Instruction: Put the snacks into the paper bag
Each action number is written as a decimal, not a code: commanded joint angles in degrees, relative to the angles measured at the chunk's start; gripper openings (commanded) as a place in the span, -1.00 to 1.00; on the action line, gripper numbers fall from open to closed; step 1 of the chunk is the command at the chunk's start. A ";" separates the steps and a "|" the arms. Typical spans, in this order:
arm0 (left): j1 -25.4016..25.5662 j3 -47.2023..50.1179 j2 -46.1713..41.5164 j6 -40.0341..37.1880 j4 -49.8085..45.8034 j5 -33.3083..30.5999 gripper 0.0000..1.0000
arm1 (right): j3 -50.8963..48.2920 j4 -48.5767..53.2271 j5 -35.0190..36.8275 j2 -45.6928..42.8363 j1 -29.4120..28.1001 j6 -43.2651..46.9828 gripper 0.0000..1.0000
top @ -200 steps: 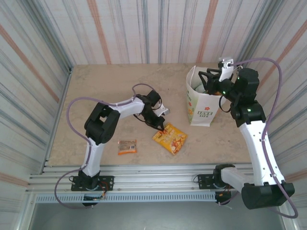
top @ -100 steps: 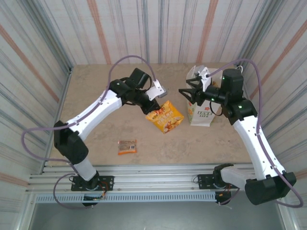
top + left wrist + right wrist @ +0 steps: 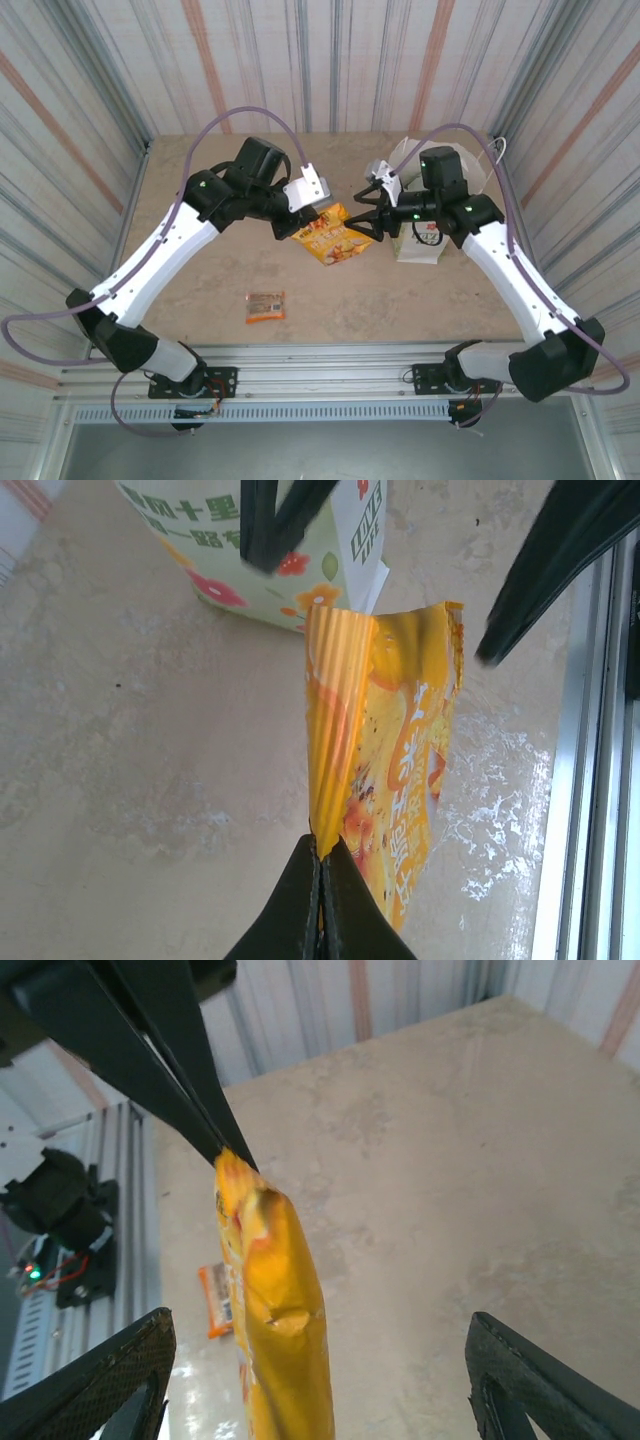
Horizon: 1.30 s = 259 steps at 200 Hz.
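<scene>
1. Holding the yellow-orange chips packet [image 3: 335, 241] aloft by its crimped seam, clear of the tabletop [image 3: 400, 300] and near the paper bag [image 3: 425, 240].
2. Pinches that seam in the left hand [image 3: 292, 226], jaws clamped tight.
3. Faces the packet with the right hand [image 3: 368, 212], jaws spread wide, gripping nothing.
4. Looks like a handover or a carry; probably calls next for lifting over the bag's rim and releasing.
5. Leaves the small orange-brown bar [image 3: 265, 305] on the tabletop.
</scene>
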<state>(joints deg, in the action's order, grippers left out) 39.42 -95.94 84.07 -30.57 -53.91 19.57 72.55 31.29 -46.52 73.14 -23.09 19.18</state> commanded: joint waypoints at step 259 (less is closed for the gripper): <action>3.82 31.63 -7.99 2.58 -4.36 -19.10 0.40 | 5.26 -14.98 26.41 -8.35 28.25 -34.99 -0.78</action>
<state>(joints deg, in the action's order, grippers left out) 42.89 -66.48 74.87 -28.01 -55.33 3.62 79.26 14.61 -26.83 64.69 3.27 -10.15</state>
